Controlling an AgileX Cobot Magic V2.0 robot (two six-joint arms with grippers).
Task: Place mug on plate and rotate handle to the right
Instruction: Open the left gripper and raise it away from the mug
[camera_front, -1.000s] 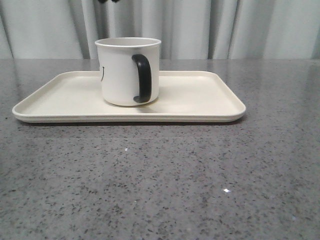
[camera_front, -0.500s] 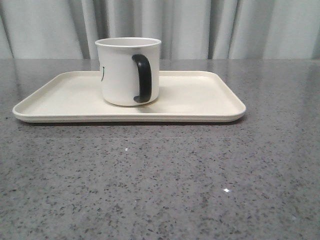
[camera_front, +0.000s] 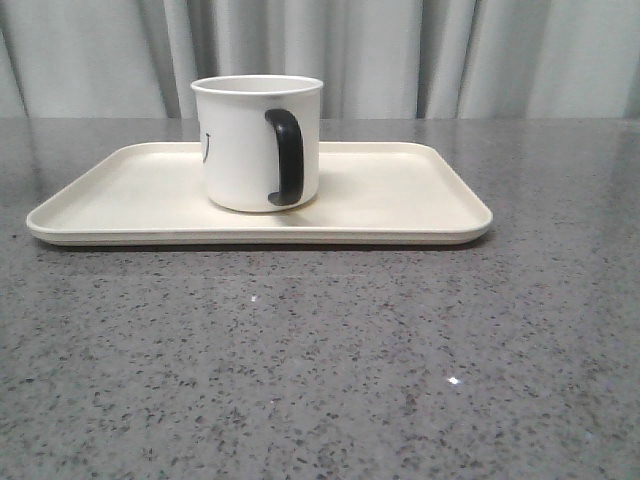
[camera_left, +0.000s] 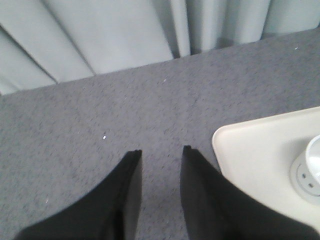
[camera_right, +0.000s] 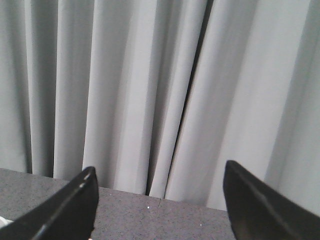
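Left hand (camera_left: 160, 152): you are seeing its two dark fingers (camera_left: 131, 190) standing a narrow gap apart with nothing between them, hovering over bare grey speckled worktop (camera_left: 125, 110) just beside a rounded corner of the plate (camera_left: 250, 155). Finger bases are running out of the wrist picture, so the rest of the hand is cut off.

Right hand (camera_right: 159, 172): its fingers (camera_right: 75, 200) are spreading wide and holding nothing, pointing at the pale pleated curtain (camera_right: 150, 90); only the fingertips are showing, and a thin strip of worktop is lying below them.

Neither hand is appearing in the front view.

Mug (camera_front: 258, 143): you are finding it standing upright on the plate (camera_front: 400, 195), left of the plate's middle. Its white body is hiding the far rim of the plate behind it.

Handle (camera_front: 285, 157): the black loop is facing nearly toward the camera, slightly right of the mug's centre line, so you are looking at it almost edge-on and its opening is hard to make out.

Printed face: only a sliver of black mark is peeking around the mug's left edge; the rest is turned out of sight.

Left wrist view is catching a blurred, cropped grey-white round shape on the plate at the picture edge; you cannot tell for certain what it is.
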